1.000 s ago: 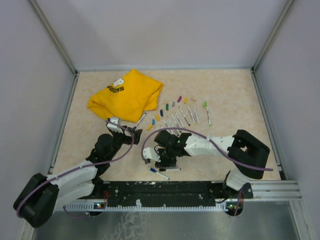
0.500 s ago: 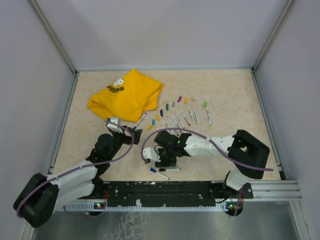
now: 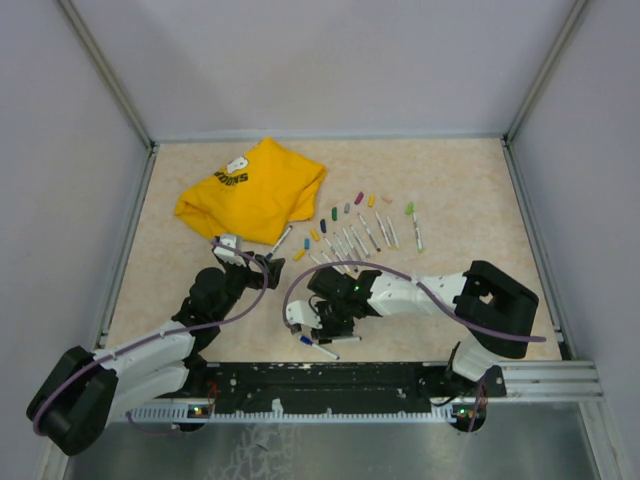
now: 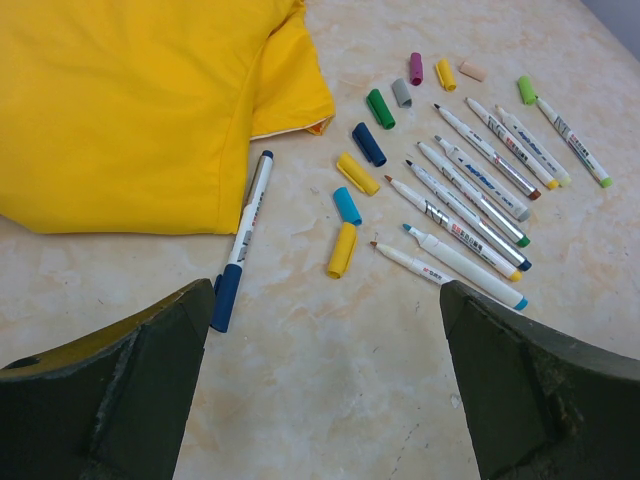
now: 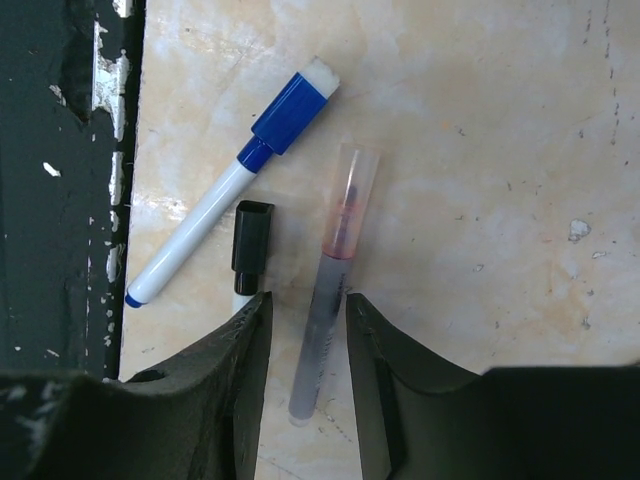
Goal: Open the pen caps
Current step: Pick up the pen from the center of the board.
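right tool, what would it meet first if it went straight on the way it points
Probably the grey pen, which the right tool straddles; depth is unclear.

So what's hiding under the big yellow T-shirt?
Only the beige table shows around the crumpled yellow cloth T-shirt. The white pen with the dark blue cap lies beside its edge, not under. Anything beneath the cloth is covered.

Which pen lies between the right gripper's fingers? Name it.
The grey pen with the clear, red-tinted cap; the blue-capped pen and black-capped pen lie to its left.
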`<state>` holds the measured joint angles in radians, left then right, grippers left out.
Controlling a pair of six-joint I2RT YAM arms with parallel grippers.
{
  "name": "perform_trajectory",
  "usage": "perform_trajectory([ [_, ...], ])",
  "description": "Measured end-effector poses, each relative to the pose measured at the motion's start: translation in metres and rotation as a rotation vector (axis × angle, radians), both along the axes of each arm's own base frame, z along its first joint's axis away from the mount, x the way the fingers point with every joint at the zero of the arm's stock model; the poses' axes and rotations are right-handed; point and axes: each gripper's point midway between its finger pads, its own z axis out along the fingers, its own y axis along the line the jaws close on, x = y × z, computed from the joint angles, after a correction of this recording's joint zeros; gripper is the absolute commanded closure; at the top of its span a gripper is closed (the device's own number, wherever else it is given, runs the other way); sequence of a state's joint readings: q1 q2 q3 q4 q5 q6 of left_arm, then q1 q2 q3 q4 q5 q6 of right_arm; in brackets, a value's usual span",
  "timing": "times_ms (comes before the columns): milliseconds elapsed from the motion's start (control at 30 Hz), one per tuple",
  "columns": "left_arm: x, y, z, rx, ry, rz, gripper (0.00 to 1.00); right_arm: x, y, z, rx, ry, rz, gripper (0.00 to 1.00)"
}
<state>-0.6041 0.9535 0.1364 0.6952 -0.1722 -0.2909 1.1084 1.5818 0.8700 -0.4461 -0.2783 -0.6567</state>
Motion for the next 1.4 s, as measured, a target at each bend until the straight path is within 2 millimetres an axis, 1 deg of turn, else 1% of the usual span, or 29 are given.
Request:
perform_trajectory([
  [67,0.000,0.000,0.000,0.000,0.000,0.000,0.00,0.001,0.000,0.000,-0.002,-0.008,0.002,0.65],
  [200,0.000,0.000,0.000,0.000,0.000,0.000,0.00,0.006,-0.001,0.000,-0.009,-0.033,-0.011,0.70],
  [433,0.000,0.000,0.000,0.000,0.000,0.000,0.00,0.017,-0.003,0.000,-0.016,-0.068,-0.057,0.81],
  [800,0.000,0.000,0.000,-0.001,-0.001,0.000,0.00,0.037,-0.008,0.001,-0.007,-0.072,-0.153,0.91],
  [1033,0.000,0.000,0.001,-0.003,-0.004,0.000,0.00,0.042,-0.008,0.001,0.000,-0.072,-0.174,0.95],
  [1133,0.000,0.000,0.003,-0.007,-0.009,-0.001,0.00,0.043,-0.008,0.001,0.002,-0.069,-0.182,0.95],
  [1200,0.000,0.000,0.005,-0.011,-0.013,-0.001,0.00,0.044,-0.008,0.000,0.003,-0.068,-0.184,0.93],
  [1233,0.000,0.000,0.006,-0.012,-0.015,-0.001,0.00,0.044,-0.008,0.000,0.003,-0.067,-0.184,0.91],
  [1333,0.000,0.000,0.008,-0.018,-0.019,0.000,0.00,0.044,-0.008,0.000,0.002,-0.067,-0.184,0.81],
  [1400,-0.001,0.000,0.008,-0.021,-0.021,-0.001,0.00,0.044,-0.008,-0.001,0.000,-0.066,-0.182,0.78],
])
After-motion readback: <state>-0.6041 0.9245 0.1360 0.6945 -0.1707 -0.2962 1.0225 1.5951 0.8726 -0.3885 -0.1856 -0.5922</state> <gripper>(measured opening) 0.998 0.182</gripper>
